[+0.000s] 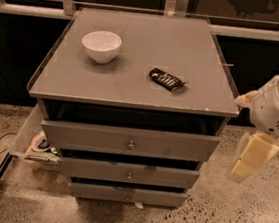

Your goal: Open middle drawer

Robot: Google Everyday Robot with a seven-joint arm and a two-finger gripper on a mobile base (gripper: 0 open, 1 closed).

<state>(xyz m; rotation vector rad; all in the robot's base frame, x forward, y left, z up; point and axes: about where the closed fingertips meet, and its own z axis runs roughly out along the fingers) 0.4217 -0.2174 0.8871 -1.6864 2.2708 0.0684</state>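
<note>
Three grey drawer fronts are stacked in a cabinet [49, 107]. The middle drawer [167, 177], marked by a small round knob [128, 175], is set between the taller top front [86, 135] and the narrower bottom front [95, 191]. On the surface [187, 43], a white bowl [101, 45] and a dark snack wrapper [167, 79] are placed apart. The gripper [252, 156] is held right of the cabinet, clear of it; it is spread wide open.
</note>
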